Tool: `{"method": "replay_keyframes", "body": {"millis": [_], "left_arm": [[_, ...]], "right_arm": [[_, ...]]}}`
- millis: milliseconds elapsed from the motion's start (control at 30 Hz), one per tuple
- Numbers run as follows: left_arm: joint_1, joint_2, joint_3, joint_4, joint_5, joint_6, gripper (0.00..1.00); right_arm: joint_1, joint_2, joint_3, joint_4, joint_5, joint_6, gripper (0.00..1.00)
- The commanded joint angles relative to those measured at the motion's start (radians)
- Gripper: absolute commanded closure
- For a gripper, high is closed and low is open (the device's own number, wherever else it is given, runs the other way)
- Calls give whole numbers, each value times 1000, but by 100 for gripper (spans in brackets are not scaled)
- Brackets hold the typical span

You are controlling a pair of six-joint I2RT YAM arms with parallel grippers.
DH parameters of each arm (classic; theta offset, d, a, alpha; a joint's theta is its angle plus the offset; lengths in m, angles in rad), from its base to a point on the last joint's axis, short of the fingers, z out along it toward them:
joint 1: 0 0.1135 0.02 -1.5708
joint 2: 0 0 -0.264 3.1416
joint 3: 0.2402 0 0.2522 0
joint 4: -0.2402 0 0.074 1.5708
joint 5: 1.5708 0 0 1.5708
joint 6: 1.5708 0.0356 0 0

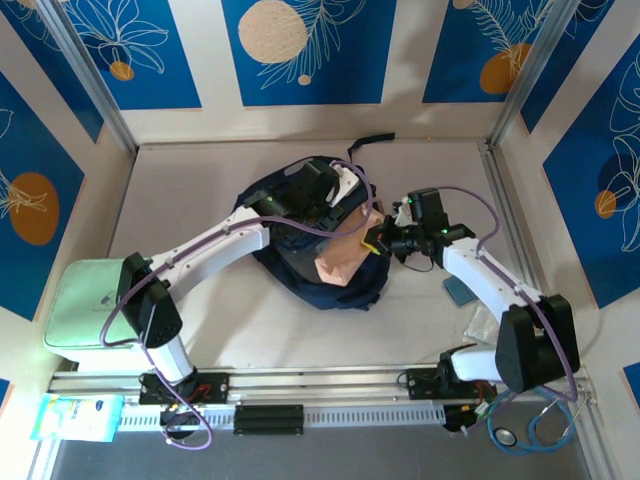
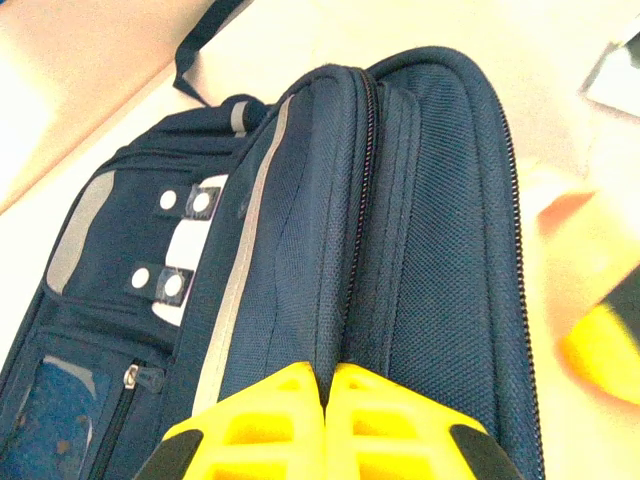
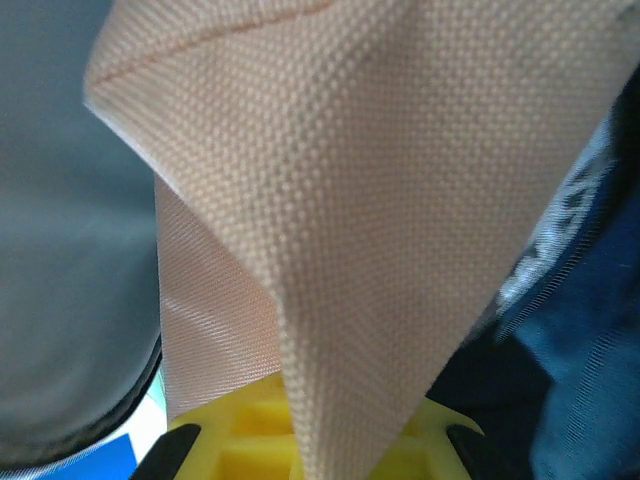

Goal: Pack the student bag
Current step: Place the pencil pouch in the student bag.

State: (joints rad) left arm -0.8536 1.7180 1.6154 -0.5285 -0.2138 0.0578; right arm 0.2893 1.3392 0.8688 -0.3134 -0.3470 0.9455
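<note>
The overhead camera is looking down on the worktop [image 1: 230, 320]; both wrist cameras are looking closely at the same backpack [image 1: 345, 297].

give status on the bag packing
Status: left gripper shut on student bag edge; right gripper shut on peach fabric; bag lies on table, both arms reaching over it.

No word, brand or number can be read anywhere; the pale print [image 3: 563, 218] on the dark blue fabric [image 3: 590, 340] is too blurred to make out.
</note>
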Motion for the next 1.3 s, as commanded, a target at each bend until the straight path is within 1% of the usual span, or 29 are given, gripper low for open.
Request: {"method": "replay_keyframes", "body": {"millis": [0, 100, 167, 233, 333, 367, 467, 533, 567, 633, 733, 867, 1000, 1033, 1167, 1267], "left_arm": [[-24, -27, 65, 125, 66, -13, 100], [-24, -41, 61, 136, 93, -35, 100], [-24, -43, 54, 158, 123, -59, 100], [-25, -33, 64, 163, 152, -79, 100], [-24, -21, 82, 164, 159, -94, 100], [-25, -18, 87, 166, 156, -97, 100], [-22, -11, 104, 170, 154, -107, 100], [-20, -9, 114, 180, 160, -111, 100], [-16, -10, 114, 190, 172, -114, 100], [-4, -10, 119, 207, 184, -132, 100], [1, -7, 138, 206, 185, -135, 100], [3, -3, 142, 222, 192, -153, 100], [9, -1, 145, 238, 217, -166, 100], [12, -1, 144, 243, 226, -173, 100], [16, -9, 137, 253, 244, -186, 100], [17, -20, 118, 273, 244, -198, 100]], "right_arm": [[5, 50, 9, 125, 11, 123, 100], [8, 92, 30, 207, 28, 165, 100], [11, 118, 57, 214, 51, 190, 100], [24, 142, 72, 227, 95, 208, 100], [39, 182, 56, 281, 166, 246, 100], [39, 197, 49, 310, 176, 263, 100], [51, 243, 16, 472, 192, 303, 100], [70, 267, 1, 584, 199, 304, 99], [83, 272, 0, 606, 220, 293, 98], [107, 281, 16, 595, 270, 267, 98], [123, 318, 12, 647, 296, 273, 98], [131, 404, 9, 762, 300, 330, 98], [130, 487, -13, 989, 269, 384, 96], [128, 501, -5, 1013, 260, 388, 96], [140, 538, 54, 976, 266, 378, 95], [152, 604, 101, 984, 266, 409, 94]]}}
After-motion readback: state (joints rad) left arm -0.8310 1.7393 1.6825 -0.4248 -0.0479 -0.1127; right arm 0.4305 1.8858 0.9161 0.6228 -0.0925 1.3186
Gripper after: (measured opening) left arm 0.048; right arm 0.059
